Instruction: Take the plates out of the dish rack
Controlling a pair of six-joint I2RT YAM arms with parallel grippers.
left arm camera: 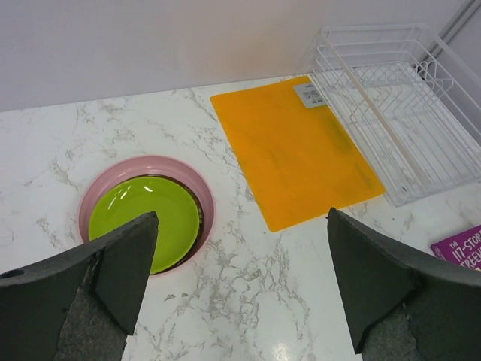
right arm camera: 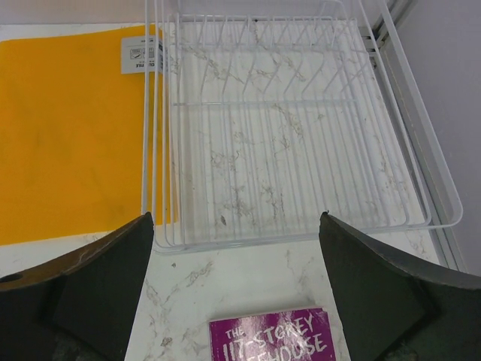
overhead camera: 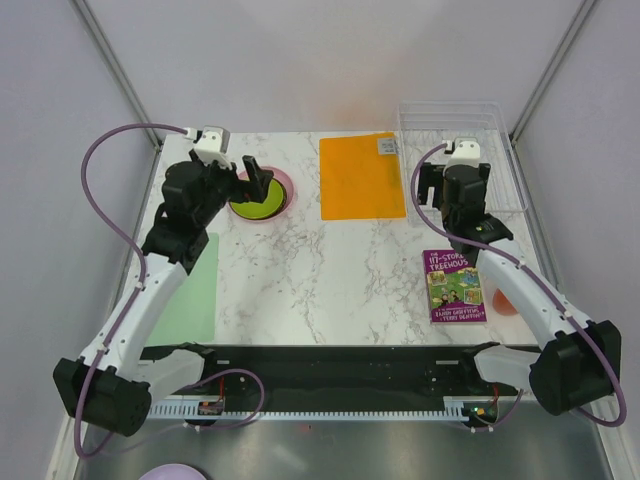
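Note:
A lime green plate (left arm camera: 146, 218) lies on top of a stack on the table at the back left. A thin dark rim (left arm camera: 198, 204) shows under it and a pink plate (left arm camera: 154, 165) sits at the bottom. My left gripper (left arm camera: 240, 218) hovers open above the stack (overhead camera: 262, 200), holding nothing. The clear dish rack (right arm camera: 301, 150) stands at the back right (overhead camera: 470, 125) with no plates in its slots. Open and empty, my right gripper (right arm camera: 234, 218) hangs over the table in front of the rack's near wall.
An orange mat (overhead camera: 362, 175) lies between the stack and the rack. A purple book (overhead camera: 455, 285) sits below my right gripper, with an orange-red object (overhead camera: 505, 302) half hidden by the right arm. A pale green mat (overhead camera: 190, 290) lies left. A lilac plate (overhead camera: 175, 472) is off the table.

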